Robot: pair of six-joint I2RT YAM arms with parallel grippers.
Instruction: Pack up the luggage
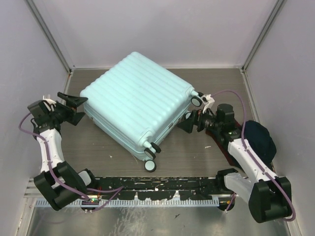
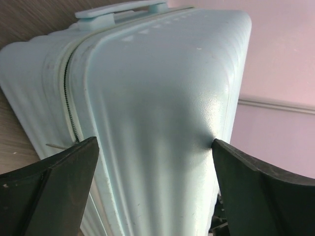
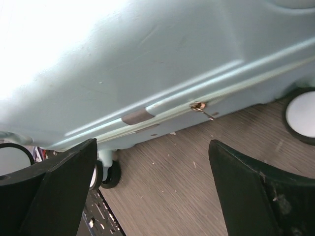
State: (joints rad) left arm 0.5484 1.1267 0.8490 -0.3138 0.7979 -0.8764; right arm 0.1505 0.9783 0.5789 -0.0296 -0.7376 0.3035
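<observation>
Luggage point(image 1: 135, 105): closed, lying flat between both tools.
Left gripper point(image 1: 75, 109): spread wide astride a corner, probably to brace it.
Right gripper point(image 1: 188, 122): spread wide, empty, zipper pull point(image 3: 201, 107) just ahead.

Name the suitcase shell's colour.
The ribbed hard-shell suitcase is pale mint-blue; clearest in top external view.

Black-and-white arms point(image 1: 244, 155) trailing purple cables point(image 1: 20, 124), black jaws.

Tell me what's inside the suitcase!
The suitcase lies shut on the table, so its hard shell hides whatever is inside. Only the outside shows: the ribbed top, the closed zipper and the wheels.
</observation>
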